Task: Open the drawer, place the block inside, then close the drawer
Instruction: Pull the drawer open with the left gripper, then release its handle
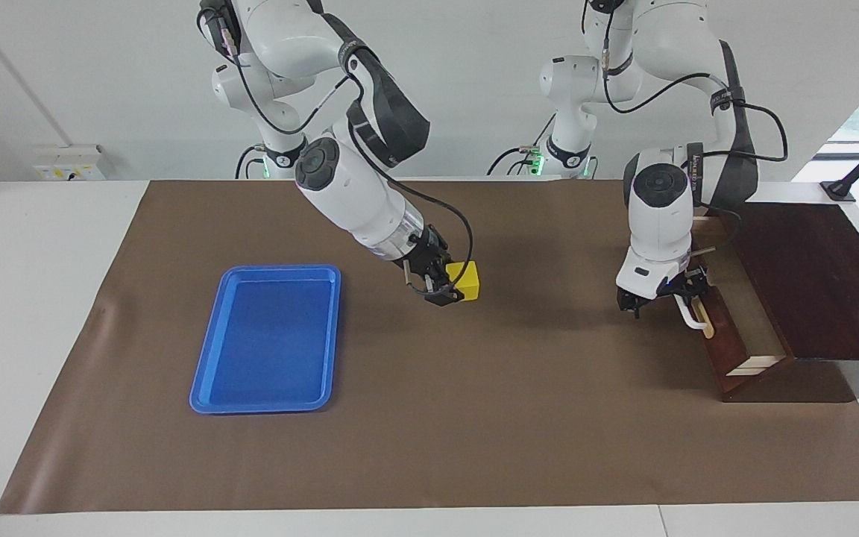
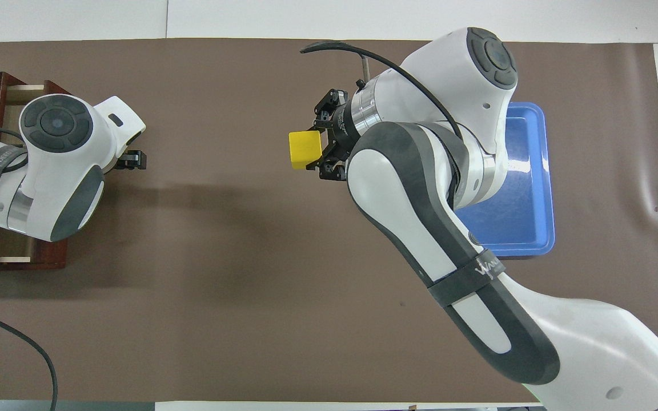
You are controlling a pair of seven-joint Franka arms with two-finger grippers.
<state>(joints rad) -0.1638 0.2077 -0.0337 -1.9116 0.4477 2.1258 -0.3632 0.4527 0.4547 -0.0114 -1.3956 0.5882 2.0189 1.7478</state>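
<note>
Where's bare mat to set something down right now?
Widest bare mat: between blue tray and open drawer. Crowded at the drawer's front, where the left gripper sits at its handle; right gripper carries the block mid-table.

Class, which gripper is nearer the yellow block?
Right. The right gripper is shut on the yellow block; the left gripper is at the open drawer's handle.

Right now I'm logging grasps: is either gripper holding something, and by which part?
The right gripper holds the small yellow cube block by two opposite side faces, above the brown mat. The left gripper holds nothing.
</note>
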